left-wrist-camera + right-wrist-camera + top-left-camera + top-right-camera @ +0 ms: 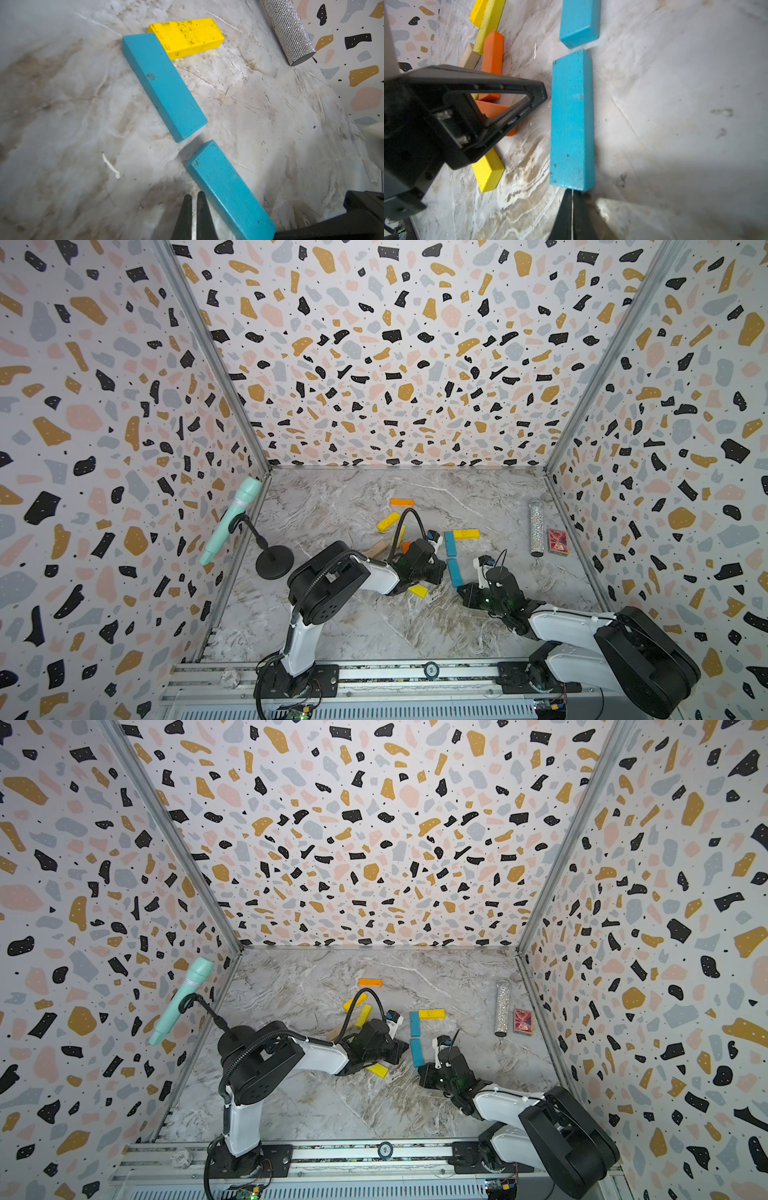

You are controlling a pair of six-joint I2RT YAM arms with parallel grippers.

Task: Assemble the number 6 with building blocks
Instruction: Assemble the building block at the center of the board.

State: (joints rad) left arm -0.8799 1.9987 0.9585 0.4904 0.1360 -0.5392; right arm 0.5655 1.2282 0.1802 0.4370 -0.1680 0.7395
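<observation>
Left pincer and right pincer closed on nothing, beside the near teal block.
This block and the far teal block are laid end to end on the table, slightly apart, with a yellow block set rightward from the far end. The left pincer is held just left of the near teal block, the right pincer at its near end.
</observation>
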